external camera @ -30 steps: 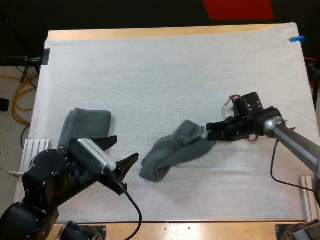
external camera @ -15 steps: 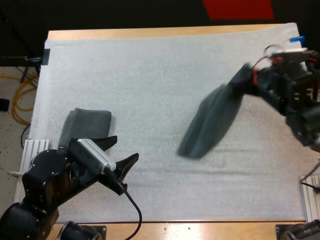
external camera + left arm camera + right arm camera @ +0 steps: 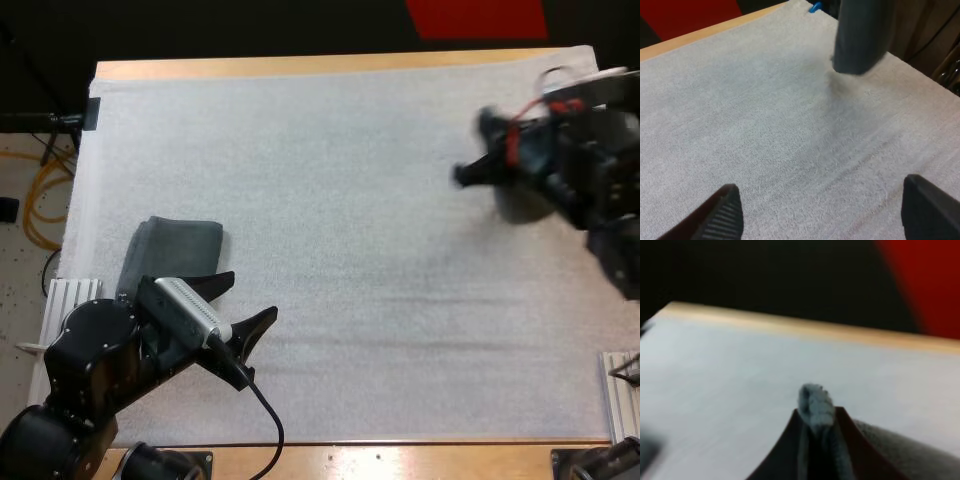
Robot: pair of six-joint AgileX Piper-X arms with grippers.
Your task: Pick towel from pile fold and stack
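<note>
My right gripper (image 3: 478, 170) is raised over the mat's far right, shut on a dark grey-green towel (image 3: 522, 206) that hangs bunched beneath it. In the right wrist view the fingers (image 3: 790, 440) pinch a rolled towel edge (image 3: 815, 401) from both sides. The left wrist view has that towel (image 3: 860, 35) dangling above the mat's far corner. My left gripper (image 3: 240, 305) is held high at the near left, open, its fingertips (image 3: 722, 212) wide apart over bare mat. A folded towel (image 3: 178, 243) lies flat just behind the left arm.
The white mat (image 3: 330, 180) covers most of the wooden table (image 3: 300, 66). A metal bracket (image 3: 70, 295) sits at the mat's near left edge.
My right gripper lifted the crumpled towel from the mat's middle, swung it up and to the far right, and the towel now hangs bunched under it. The left arm stayed still.
</note>
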